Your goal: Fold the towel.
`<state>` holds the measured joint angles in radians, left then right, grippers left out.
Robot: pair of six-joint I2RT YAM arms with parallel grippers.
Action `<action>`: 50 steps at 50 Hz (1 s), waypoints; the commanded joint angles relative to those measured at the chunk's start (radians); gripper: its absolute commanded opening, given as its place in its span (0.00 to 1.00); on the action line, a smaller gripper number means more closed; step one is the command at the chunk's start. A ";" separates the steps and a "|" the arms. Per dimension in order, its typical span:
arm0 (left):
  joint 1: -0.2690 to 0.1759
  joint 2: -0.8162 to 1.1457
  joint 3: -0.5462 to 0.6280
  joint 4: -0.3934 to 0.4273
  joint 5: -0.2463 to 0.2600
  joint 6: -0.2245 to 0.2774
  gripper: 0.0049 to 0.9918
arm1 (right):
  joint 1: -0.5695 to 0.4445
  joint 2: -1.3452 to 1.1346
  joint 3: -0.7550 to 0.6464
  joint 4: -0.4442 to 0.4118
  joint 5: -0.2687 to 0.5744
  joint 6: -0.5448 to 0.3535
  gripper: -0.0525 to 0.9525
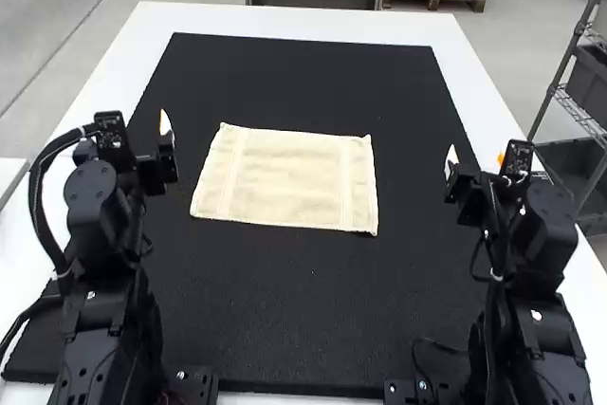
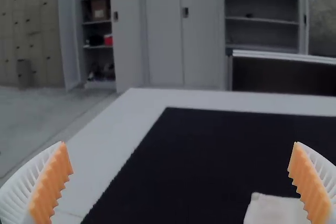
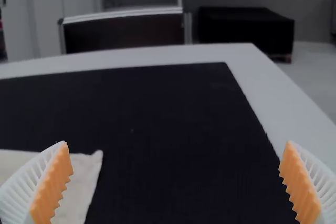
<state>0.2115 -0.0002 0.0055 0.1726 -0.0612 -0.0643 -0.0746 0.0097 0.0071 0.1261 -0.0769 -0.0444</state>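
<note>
The towel (image 1: 289, 179) is being supported flat near the middle of the black mat (image 1: 313, 329). Towards the mat's left side the left pincer (image 2: 180, 145) is being held spread, and towards its right side the right pincer (image 3: 177, 145) likewise. A neat fold is being called for: two neighbouring corners being pinched shallowly, being raised evenly, being laid squarely on their opposites.
</note>
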 commanded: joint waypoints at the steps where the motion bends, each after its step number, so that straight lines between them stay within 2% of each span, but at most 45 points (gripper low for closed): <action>1: 0.011 -0.001 0.001 0.041 -0.038 0.015 0.97 | -0.004 -0.007 -0.007 0.084 0.014 0.012 0.96; 5: 0.011 0.002 0.025 0.042 -0.038 0.015 0.97 | -0.001 -0.007 -0.002 0.161 0.002 0.012 0.95; 13: 0.011 0.094 0.125 0.028 -0.037 0.017 0.97 | 0.001 0.007 0.039 0.152 -0.052 0.014 0.94; 16: 0.009 0.178 0.160 0.050 -0.031 0.017 0.97 | -0.001 0.036 0.054 0.153 -0.055 0.014 0.94; 20: 0.002 0.318 0.203 0.125 -0.031 0.017 0.97 | -0.005 0.104 0.090 0.172 -0.050 0.023 0.94; 27: 0.000 0.583 0.312 0.209 -0.031 0.014 0.97 | -0.007 0.338 0.192 0.222 -0.011 0.055 0.93; 34: 0.000 0.796 0.406 0.214 -0.023 0.009 0.97 | -0.007 0.668 0.294 0.307 0.014 0.117 0.94; 39: 0.000 0.887 0.418 0.254 -0.014 -0.005 0.97 | -0.005 0.817 0.314 0.386 0.048 0.161 0.94; 43: 0.000 0.921 0.413 0.251 -0.009 -0.006 0.97 | -0.002 0.835 0.306 0.400 0.051 0.161 0.94; 47: 0.000 0.941 0.396 0.260 0.009 -0.005 0.96 | 0.006 0.834 0.292 0.437 0.048 0.123 0.94; 50: 0.002 0.944 0.373 0.306 0.012 -0.005 0.96 | 0.012 0.835 0.289 0.463 0.034 0.100 0.94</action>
<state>0.2111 0.9459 0.3916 0.4351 -0.0727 -0.0620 -0.0742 0.8604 0.2882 0.5461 -0.0502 0.0772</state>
